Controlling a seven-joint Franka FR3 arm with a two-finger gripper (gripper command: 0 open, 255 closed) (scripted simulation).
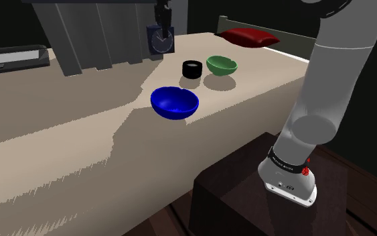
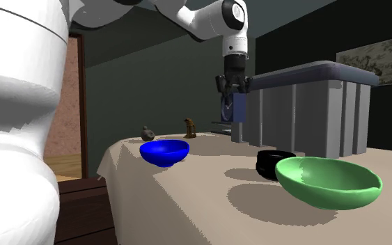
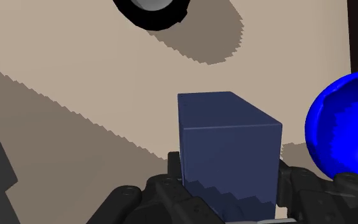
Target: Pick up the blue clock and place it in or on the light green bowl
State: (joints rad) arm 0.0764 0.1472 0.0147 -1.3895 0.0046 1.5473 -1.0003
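The dark blue box-shaped clock [image 1: 160,40] has a round dial on its face and hangs above the table's far side. My gripper [image 1: 161,27] is shut on its top. Seen from the second exterior view, the clock [image 2: 232,109] is clasped under the gripper [image 2: 232,94], clear of the tabletop. In the wrist view both fingers press the sides of the clock [image 3: 228,140], held by the gripper [image 3: 228,184]. The light green bowl [image 1: 221,65] sits on the table to the shoulder view's right of the clock, and is large and near in the second exterior view [image 2: 326,181].
A shiny blue bowl [image 1: 174,102] and a black cup [image 1: 191,69] stand on the beige table [image 1: 59,154] near the green bowl. A grey cabinet [image 1: 100,33] rises behind the clock. A red cushion [image 1: 249,37] lies at the far end. Two small figurines [image 2: 191,127] stand by the table's edge.
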